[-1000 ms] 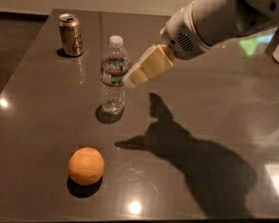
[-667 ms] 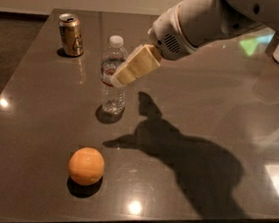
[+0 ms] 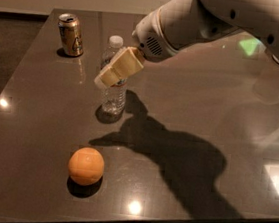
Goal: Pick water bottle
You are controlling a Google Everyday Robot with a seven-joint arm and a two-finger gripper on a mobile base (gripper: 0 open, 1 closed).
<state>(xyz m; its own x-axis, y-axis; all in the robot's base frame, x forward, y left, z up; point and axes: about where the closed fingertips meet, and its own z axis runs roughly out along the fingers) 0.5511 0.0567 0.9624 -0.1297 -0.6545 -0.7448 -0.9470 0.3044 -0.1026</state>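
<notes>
Water bottle point(image 3: 113, 98) stands upright, upper-left-center of frame, on the dark table point(image 3: 32, 121), w/ gold can point(image 3: 71, 35) behind-left & an orange point(image 3: 86, 166) in front, toward the bottom. Gripper point(image 3: 104, 79) reaches in from upper right, its tan tip overlapping the bottle's midsection. It's not gripping yet.

Colours on the table point(image 3: 34, 106): dark grey-brown gloss, white glints.
Bottle point(image 3: 114, 96) clear, ribbed, white cap; can point(image 3: 71, 35) gold with dark print, silver top; orange point(image 3: 86, 166) plain orange. Gripper point(image 3: 106, 77) cream-tan, in front of the bottle's upper half, on a white arm point(image 3: 189, 23). Shadow point(image 3: 174, 158) near-black across the gloss; green patch point(image 3: 250, 45) reflected far right.
</notes>
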